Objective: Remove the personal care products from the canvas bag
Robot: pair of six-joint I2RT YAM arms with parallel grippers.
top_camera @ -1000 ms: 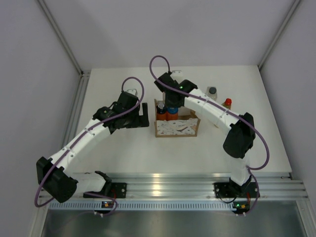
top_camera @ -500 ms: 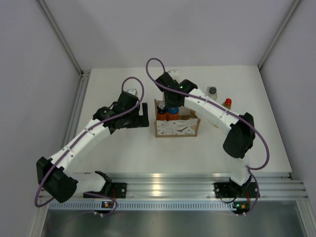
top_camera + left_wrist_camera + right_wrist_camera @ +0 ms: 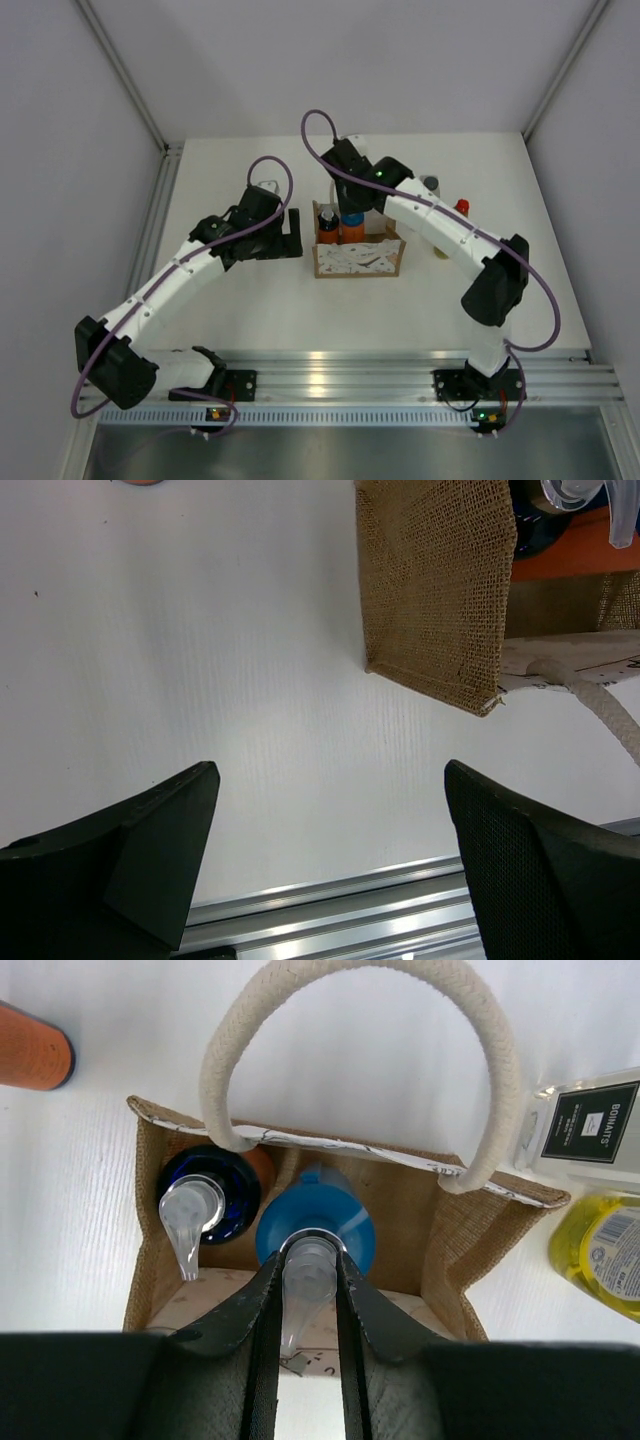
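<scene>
Bright even light; soft shadows, rail glare, blurred near fingers

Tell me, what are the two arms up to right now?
Right fingers shut on blue-capped bottle pump, inside canvas bag. Left fingers open, empty, beside bag. Second bottle alongside in bag; rope handle looped close by.

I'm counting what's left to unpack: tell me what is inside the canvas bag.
Two blue-capped pump bottles: the darker-capped bottle stands free, and the lighter-capped bottle has the right end effector shut on its pump. The end effector hides much of the floor of the canvas bag.
</scene>
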